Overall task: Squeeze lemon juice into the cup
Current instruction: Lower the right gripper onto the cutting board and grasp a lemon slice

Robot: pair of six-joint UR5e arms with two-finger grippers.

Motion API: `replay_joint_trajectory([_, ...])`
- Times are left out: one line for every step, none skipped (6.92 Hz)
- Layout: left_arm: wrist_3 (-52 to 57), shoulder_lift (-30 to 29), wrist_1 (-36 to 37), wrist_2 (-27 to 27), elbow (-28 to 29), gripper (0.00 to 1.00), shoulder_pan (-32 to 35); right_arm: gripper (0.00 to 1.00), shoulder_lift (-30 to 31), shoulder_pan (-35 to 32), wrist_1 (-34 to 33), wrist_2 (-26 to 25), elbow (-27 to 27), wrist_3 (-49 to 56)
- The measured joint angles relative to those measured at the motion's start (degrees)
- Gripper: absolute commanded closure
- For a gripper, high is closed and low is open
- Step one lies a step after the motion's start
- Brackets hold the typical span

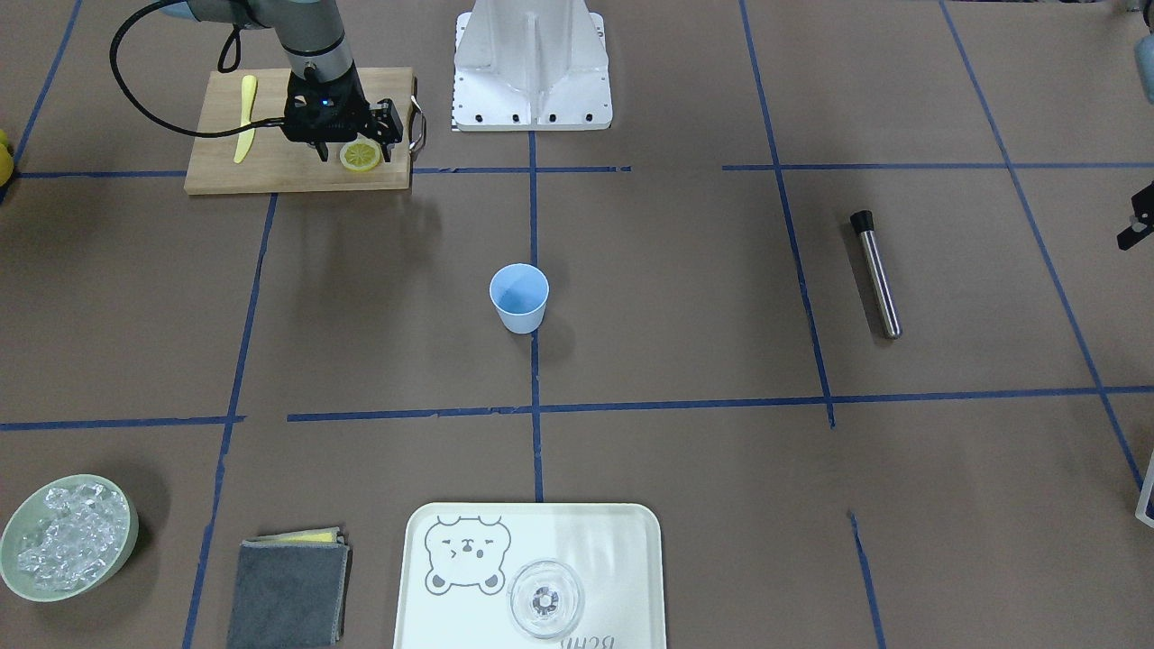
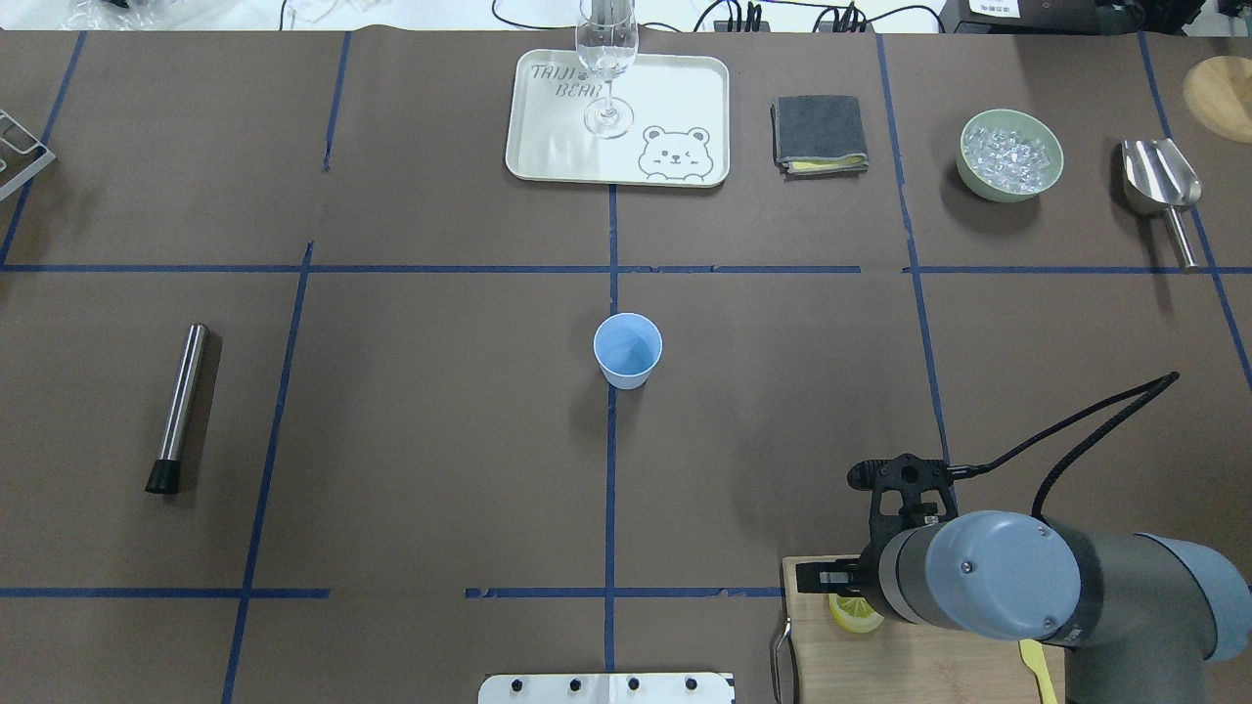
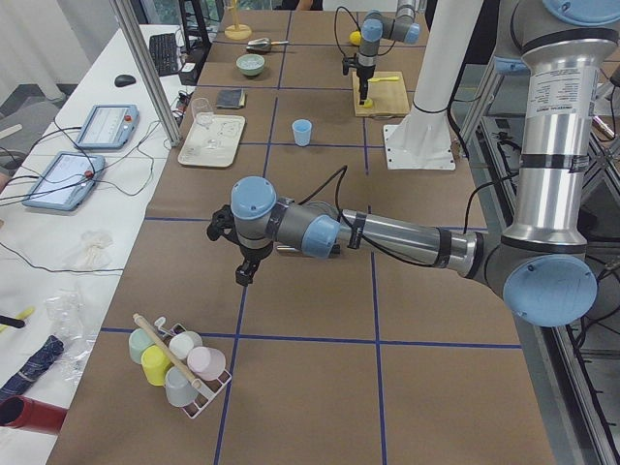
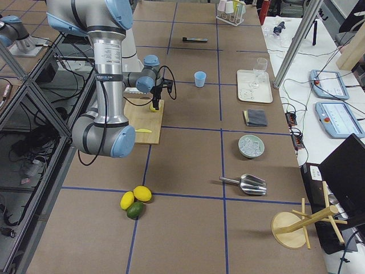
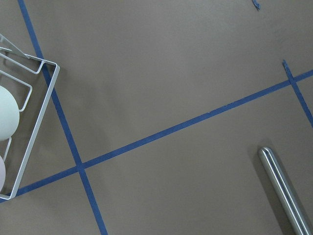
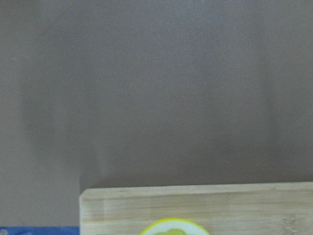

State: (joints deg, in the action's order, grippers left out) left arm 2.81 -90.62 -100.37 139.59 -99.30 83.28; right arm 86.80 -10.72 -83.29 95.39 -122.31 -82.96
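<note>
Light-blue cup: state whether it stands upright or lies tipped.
Upright. The small light-blue tapered cup stands on its narrow base on the brown table, its round mouth facing up in the overhead and front views.

Lemon (image 1: 361, 155) on cutting board (image 1: 270, 176), near knife (image 1: 245, 122); cup (image 1: 518, 297) mid-table, well apart.

Seen overhead, cup (image 2: 627, 349) centre: open tabletop (image 2: 763, 460) runs toward 4 o'clock to the cutting board (image 2: 880, 670) — tray (image 2: 548, 147) with glass (image 2: 606, 49) stands at 12, steel rod (image 2: 182, 401) at 9.

Lemon slice (image 1: 361, 155): yellow rind, pale flesh, on wooden board (image 1: 270, 171). Cup (image 1: 519, 297): light-blue, upright, mid-table (image 1: 676, 270), well apart.
</note>
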Motion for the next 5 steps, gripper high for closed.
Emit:
replay_joint_trajectory([0.0, 0.0, 0.0, 0.0, -0.1, 0.0, 0.0, 0.01, 0.0, 0.4, 0.1, -0.1, 0.7, -0.1])
replay_joint_trajectory([0.0, 0.1, 0.0, 0.0, -0.1, 0.0, 0.0, 0.1, 0.0, 0.5, 0.3, -0.1, 1.3, -0.2])
replay_joint_trajectory([-0.1, 0.1, 0.0, 0.0, -0.2, 0.0, 0.0, 0.26, 0.0, 0.6, 0.4, -0.1, 1.5, -0.2])
replay_joint_trajectory([-0.1, 0.1, 0.0, 0.0, -0.2, 0.0, 0.0, 0.27, 0.0, 0.7, 0.4, -0.1, 1.6, -0.2])
replay_joint_trajectory([-0.1, 0.1, 0.0, 0.0, -0.3, 0.0, 0.0, 0.27, 0.0, 0.7, 0.4, -0.1, 1.5, -0.2])
